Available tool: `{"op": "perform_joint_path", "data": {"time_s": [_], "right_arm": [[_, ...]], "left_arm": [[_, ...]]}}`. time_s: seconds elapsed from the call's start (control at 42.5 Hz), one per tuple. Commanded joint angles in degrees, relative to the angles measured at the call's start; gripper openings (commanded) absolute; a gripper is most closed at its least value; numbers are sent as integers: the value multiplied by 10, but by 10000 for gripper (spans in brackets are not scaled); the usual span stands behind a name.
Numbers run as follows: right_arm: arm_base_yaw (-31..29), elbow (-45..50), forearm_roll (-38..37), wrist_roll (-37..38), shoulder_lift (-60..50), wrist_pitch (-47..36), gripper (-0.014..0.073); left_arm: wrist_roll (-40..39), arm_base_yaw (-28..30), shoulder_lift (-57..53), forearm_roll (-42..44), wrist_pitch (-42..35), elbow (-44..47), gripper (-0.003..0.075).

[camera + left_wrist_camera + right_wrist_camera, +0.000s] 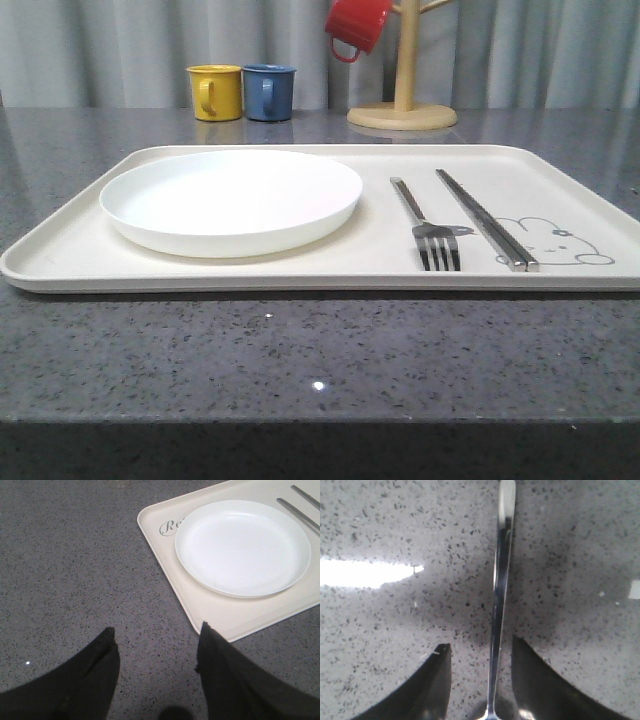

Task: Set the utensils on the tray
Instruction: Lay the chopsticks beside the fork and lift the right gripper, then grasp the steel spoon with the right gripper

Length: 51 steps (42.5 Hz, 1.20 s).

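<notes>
The cream tray (380,262) lies across the dark counter. On its right half lie a silver fork (425,225), tines toward me, and a pair of flat chopsticks (485,218) beside the rabbit drawing. The spoon's slim handle (501,580) rests on the speckled counter. My right gripper (479,642) is open and straddles that handle, with a gap on each side and the handle nearer one finger. The spoon's bowl is hidden under the wrist. My left gripper (157,626) is open and empty above bare counter, just beside a corner of the tray (200,605).
A round white plate (231,198) takes up the tray's left half (243,547). Behind the tray stand a yellow cup (216,92), a blue cup (268,92) and a wooden mug tree (403,100) with a red cup (356,25) hanging on it.
</notes>
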Motion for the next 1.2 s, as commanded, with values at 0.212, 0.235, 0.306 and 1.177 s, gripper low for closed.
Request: {"op": "perform_joint_path", "data": {"time_s": [0.212,0.235,0.306,1.177], "right_arm": [[-3,-12,-15,-7,5,64,319],[-3,-12,-15,-7,7,64,319],[-3,-12,-16,-7,11,64,319],[-3,-15,-18,-2,-1,64,55]], "left_arm": [[-5,-4,1,-3,-40,-15,353],[-5,-4,1,-3,-40,-15,353],[-5,-4,1,-3,-40,-15,353],[-5,-4,1,-3,-40,-15,353]]}}
